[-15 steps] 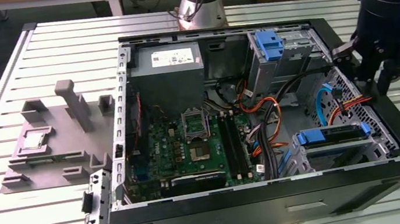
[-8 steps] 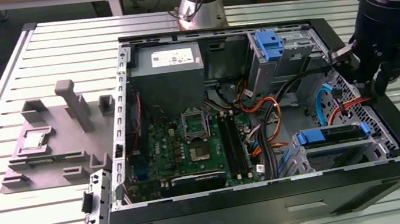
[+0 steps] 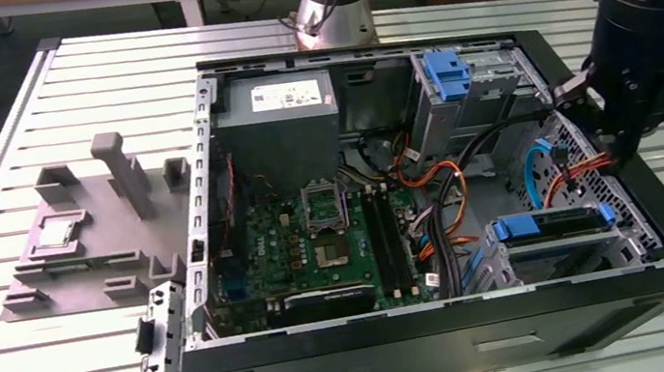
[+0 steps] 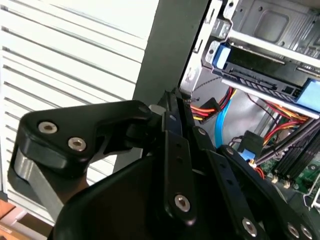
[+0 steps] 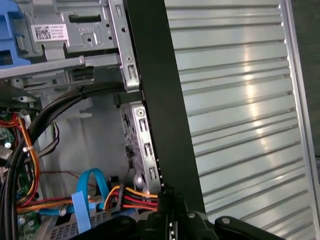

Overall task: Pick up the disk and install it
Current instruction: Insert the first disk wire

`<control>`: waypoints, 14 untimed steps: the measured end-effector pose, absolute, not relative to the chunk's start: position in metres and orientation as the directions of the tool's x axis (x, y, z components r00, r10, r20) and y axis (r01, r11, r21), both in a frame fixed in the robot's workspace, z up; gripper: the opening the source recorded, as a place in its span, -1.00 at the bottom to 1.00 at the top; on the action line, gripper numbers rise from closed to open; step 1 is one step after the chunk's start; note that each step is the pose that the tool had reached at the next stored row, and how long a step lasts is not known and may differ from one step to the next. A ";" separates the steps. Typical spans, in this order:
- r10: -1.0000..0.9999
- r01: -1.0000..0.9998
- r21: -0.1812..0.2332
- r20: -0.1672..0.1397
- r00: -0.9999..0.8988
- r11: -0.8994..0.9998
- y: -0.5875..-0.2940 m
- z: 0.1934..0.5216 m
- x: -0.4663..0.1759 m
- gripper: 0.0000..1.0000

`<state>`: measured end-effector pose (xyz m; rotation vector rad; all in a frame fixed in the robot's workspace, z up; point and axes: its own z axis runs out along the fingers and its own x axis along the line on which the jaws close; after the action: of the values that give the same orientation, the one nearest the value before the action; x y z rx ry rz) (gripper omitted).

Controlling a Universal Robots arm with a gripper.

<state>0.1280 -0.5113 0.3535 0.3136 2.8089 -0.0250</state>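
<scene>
The disk (image 3: 552,224) lies flat in the metal drive cage at the front right corner of the open computer case, its blue bracket facing up. In the second wrist view the disk (image 4: 260,80) shows edge-on, dark between blue bracket ends, inside that cage. My gripper (image 3: 625,148) hangs over the case's right wall, behind and to the exterior view's right of the disk and apart from it. Its black fingers (image 4: 172,117) are nearly closed, with a small gap between the tips. The gripper (image 5: 167,200) tip sits by the red, orange and yellow power cables.
A blue caddy (image 3: 447,72) sits in the upper drive cage (image 5: 75,35), with the grey power supply (image 3: 275,106) beside it. The motherboard (image 3: 314,247) covers part of the case floor. Loose orange, blue and black cables (image 3: 525,169) cross between the cages. A grey fixture (image 3: 91,230) stands on the slatted table.
</scene>
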 end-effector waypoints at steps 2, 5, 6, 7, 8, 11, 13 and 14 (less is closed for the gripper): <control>0.211 0.218 0.014 -0.310 -0.927 0.976 -0.511 0.354 0.128 -0.68; 0.211 0.218 0.014 -0.311 -0.927 0.976 -0.511 0.354 0.128 -0.68; 0.212 0.219 0.014 -0.311 -0.927 0.976 -0.511 0.355 0.128 -0.68; 0.219 0.226 0.014 -0.311 -0.925 0.974 -0.511 0.355 0.128 -0.68; 0.234 0.242 0.013 -0.311 -0.921 0.970 -0.511 0.355 0.128 -0.68; 0.283 0.294 0.013 -0.311 -0.907 0.956 -0.511 0.355 0.128 -0.68; 0.317 0.329 0.013 -0.311 -0.896 0.944 -0.511 0.354 0.128 -0.68; 0.333 0.346 0.013 -0.311 -0.890 0.938 -0.511 0.354 0.128 -0.68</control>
<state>0.1285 -0.5113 0.3545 0.5004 2.7831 -0.0609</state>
